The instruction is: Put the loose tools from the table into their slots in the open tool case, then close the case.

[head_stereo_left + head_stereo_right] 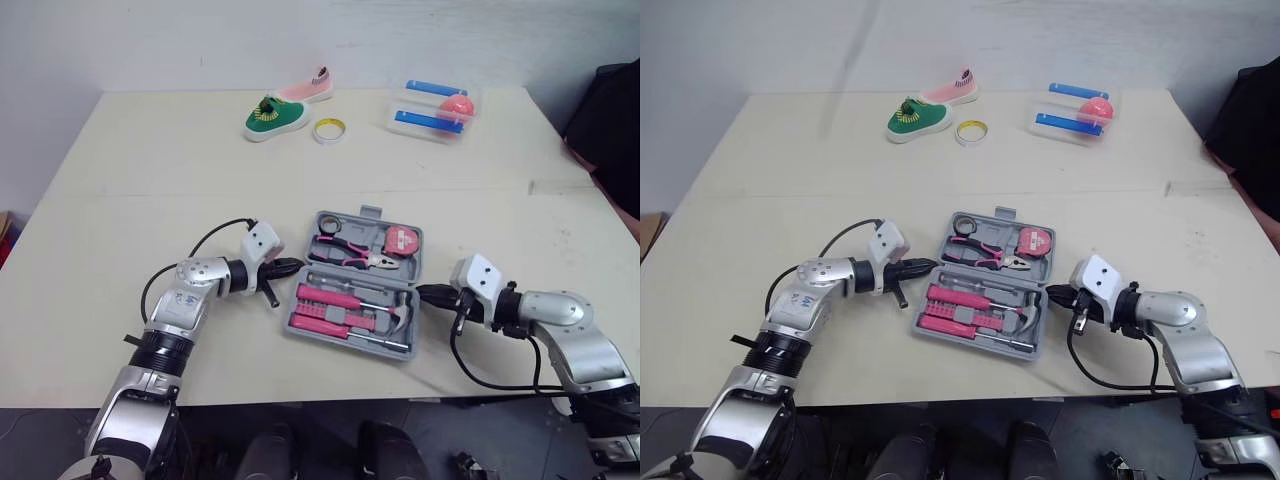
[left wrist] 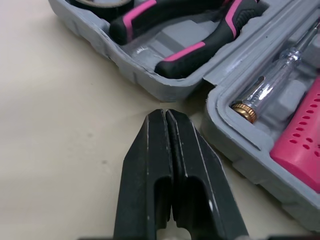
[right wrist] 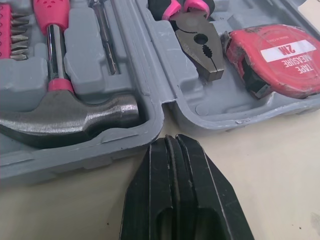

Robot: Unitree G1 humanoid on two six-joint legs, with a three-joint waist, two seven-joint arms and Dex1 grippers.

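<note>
Far back lie a green shoe (image 1: 274, 117), pink shoe (image 1: 308, 88), tape roll (image 1: 329, 130) and clear box (image 1: 418, 104) with perhaps a ball (image 1: 455, 106).

This looks like a robot test lab rather than a home. A plain cream table (image 1: 120, 200) stands against a bare white wall (image 1: 200, 40). Well beyond the open grey tool case (image 1: 355, 285) lie unrelated props: a green shoe (image 1: 275, 117), a pink shoe (image 1: 308, 88), a roll of tape (image 1: 329, 130) and a clear plastic box (image 1: 435, 110).

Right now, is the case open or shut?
Open. Both halves of the case lie flat on the table, and hammer, pliers and tape measure show inside.
</note>
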